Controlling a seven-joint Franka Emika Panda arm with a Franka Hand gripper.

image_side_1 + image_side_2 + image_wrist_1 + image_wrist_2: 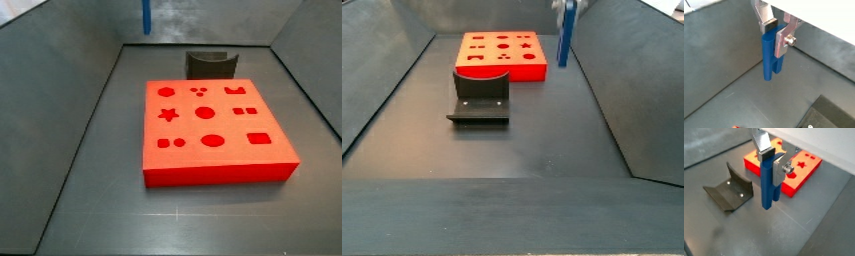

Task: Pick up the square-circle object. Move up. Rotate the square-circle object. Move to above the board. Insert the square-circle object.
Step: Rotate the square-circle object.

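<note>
1. The gripper (773, 159) hangs above the floor, fingers (784, 40) pointing down, pinching the upper end of the blue piece (767, 183); in a side view only the piece (567, 32) shows, at the top edge, beyond the board's (502, 68) left side.
2. One blue piece, one red board (214, 172), one fixture (480, 100); two silver fingers.
3. The piece's long axis stands upright, its free end pointing down, clear of the floor; it hangs apart from the board.
</note>
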